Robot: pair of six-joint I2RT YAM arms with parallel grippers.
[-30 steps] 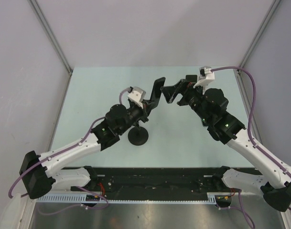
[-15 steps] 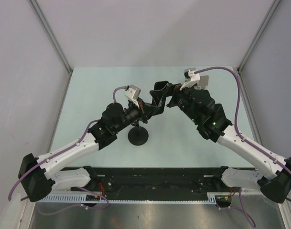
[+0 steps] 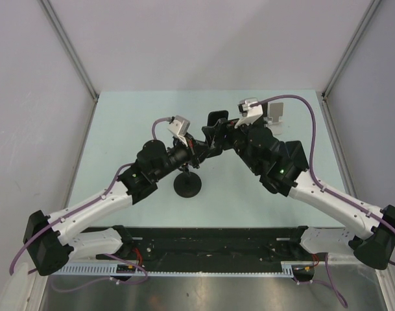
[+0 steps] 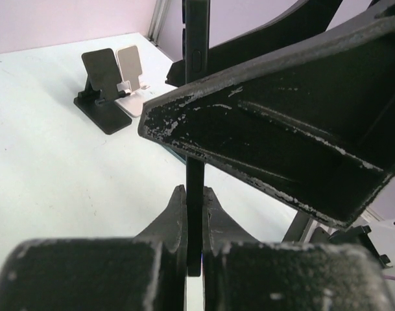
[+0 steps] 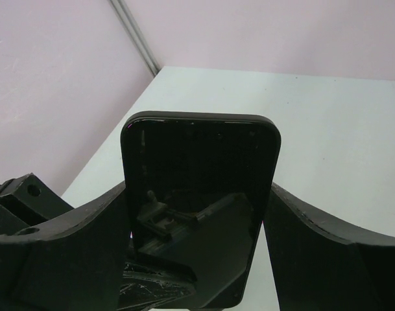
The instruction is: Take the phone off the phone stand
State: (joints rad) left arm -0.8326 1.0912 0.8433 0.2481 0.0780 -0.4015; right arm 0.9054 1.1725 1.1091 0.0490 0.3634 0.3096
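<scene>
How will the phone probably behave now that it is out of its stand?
Probably rigid: the phone is a thin flat slab. Its glossy face shows reflections, so it may slip. The phone stand has a small round base and might tip.

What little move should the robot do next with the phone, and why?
Probably open the left pincer to let go of the phone. The right pincer's fingers grip the phone's two long edges.
</scene>
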